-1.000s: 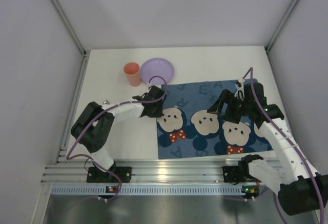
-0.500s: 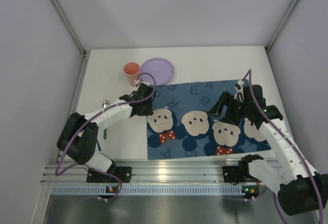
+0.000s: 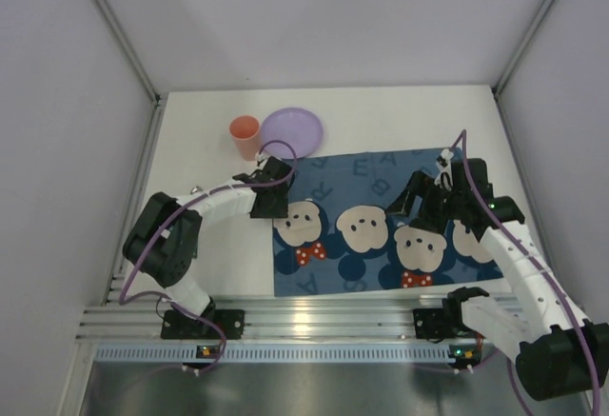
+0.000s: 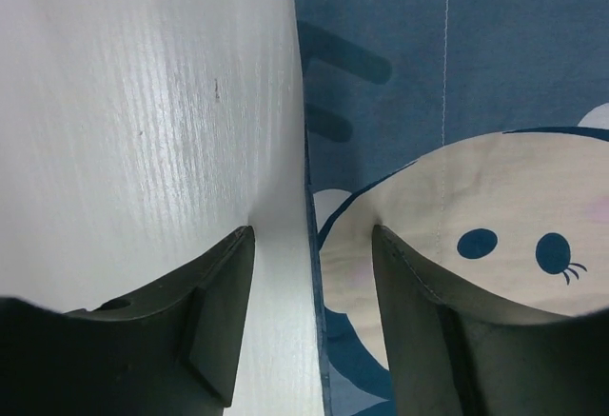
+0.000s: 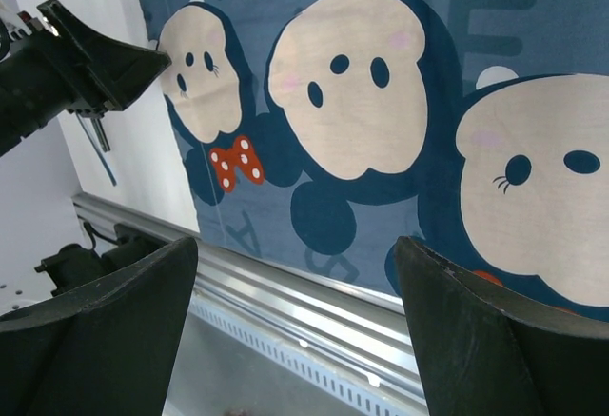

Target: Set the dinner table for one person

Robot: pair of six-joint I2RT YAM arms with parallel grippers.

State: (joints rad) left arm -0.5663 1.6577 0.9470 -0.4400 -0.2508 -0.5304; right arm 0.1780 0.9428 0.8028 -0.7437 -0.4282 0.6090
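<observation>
change: blue cartoon-mouse cloth placemat [image 3: 381, 208] slid left, now settled by near edge | left fingers [image 4: 205, 311] apart, empty, straddling its left edge | right fingers [image 5: 105, 340] wide, empty (hovering) | plain white matte bench [image 3: 400, 111] underlies everything | next, probably: left fingers close on the placemat's left edge again.

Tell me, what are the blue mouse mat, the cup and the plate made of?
Mat: probably printed cloth, matte, with a stitched line running down it. Orange cup and lilac plate: likely plastic, smooth, evenly coloured; too small to be sure.
</observation>
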